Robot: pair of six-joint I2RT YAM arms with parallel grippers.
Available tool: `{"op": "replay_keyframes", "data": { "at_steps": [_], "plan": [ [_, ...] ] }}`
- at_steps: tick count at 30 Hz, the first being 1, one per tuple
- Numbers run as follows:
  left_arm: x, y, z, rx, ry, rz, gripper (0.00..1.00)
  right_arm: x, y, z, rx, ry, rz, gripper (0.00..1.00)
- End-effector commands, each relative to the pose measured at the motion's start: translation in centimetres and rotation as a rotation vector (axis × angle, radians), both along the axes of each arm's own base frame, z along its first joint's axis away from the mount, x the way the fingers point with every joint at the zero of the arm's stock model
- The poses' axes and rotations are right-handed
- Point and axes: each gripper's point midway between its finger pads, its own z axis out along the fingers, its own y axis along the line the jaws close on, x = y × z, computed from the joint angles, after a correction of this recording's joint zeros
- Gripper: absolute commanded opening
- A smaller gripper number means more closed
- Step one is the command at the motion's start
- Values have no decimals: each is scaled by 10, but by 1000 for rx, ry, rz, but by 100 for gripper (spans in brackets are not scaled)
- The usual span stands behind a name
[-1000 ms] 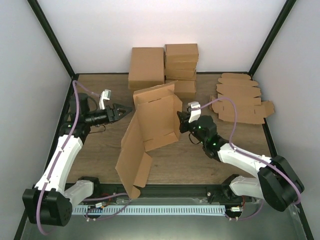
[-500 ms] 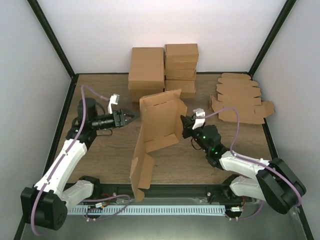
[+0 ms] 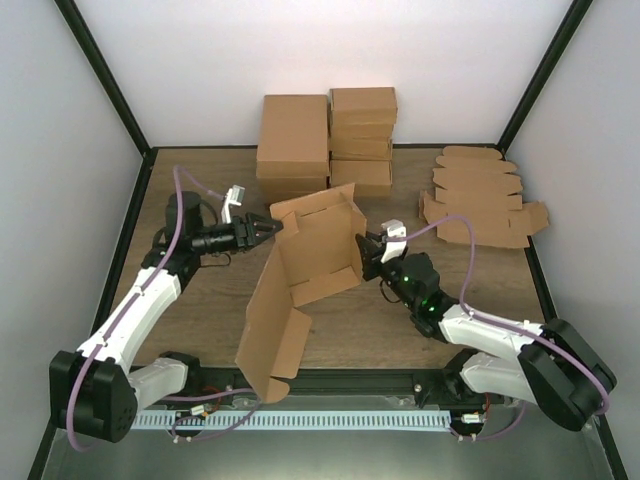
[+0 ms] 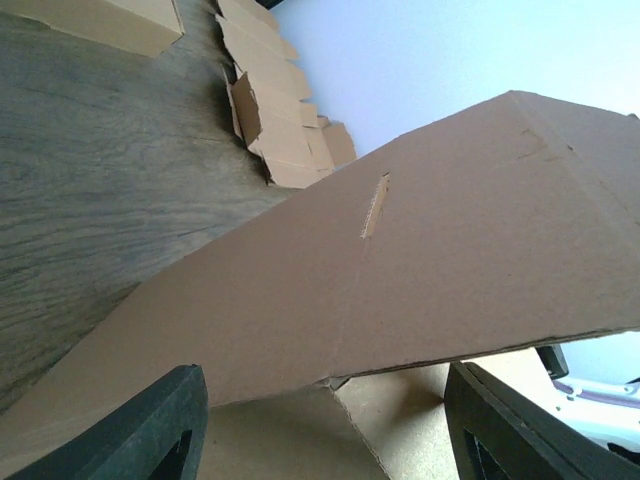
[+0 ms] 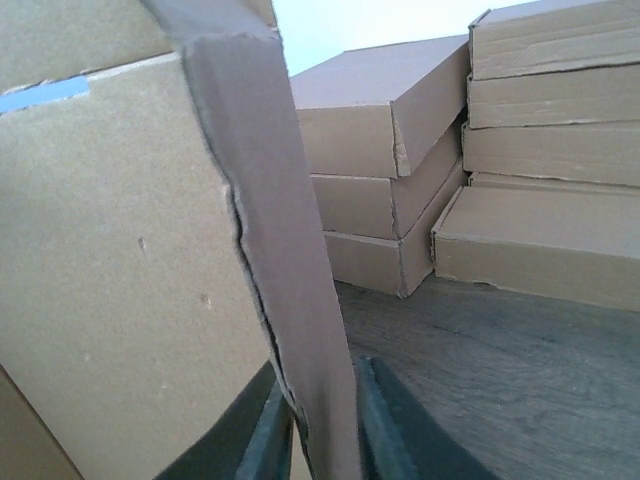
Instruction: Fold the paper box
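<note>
At the middle of the worktop (image 3: 210,300) the paper box (image 3: 310,255) stands half raised, its long flap reaching toward the near edge. I have the right tool (image 3: 368,252) loosely astride the right wall of the box, so it cannot fall flat. My left tool (image 3: 270,227) is spread wide at the far left corner, I think ready to push that panel inward.
</note>
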Motion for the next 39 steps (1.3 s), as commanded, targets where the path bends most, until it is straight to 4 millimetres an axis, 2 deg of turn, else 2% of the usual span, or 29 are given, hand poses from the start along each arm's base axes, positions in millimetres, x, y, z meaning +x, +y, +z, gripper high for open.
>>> {"op": "replay_keyframes", "data": {
  "at_steps": [1,4,8,12,16,19,24,28,31,39],
  "plan": [
    [1,-3,0,10,-26,-7,67,0,-1,9,3,-8,-13,25],
    [-1,-6,-4,13,-9,-18,66,2,3,8,-17,27,-4,37],
    [-3,-10,-6,26,-31,-44,66,-2,-2,12,-13,42,-11,57],
    [-5,-14,-7,36,-33,-60,65,-7,-2,31,-15,38,9,65],
    [-6,-15,-7,45,-35,-67,65,-11,0,53,-21,52,38,65],
    [-6,-14,-5,49,-41,-65,65,-16,-2,77,9,36,64,65],
    [-7,-14,-3,50,-48,-65,65,-24,-21,115,111,0,77,64],
    [-9,-14,0,50,-57,-67,65,3,-37,117,143,123,82,60],
    [-10,-14,-1,52,-58,-70,65,14,-42,120,183,177,127,60],
    [-12,-16,-4,58,-58,-78,64,23,-24,121,180,235,261,58]
  ]
}}
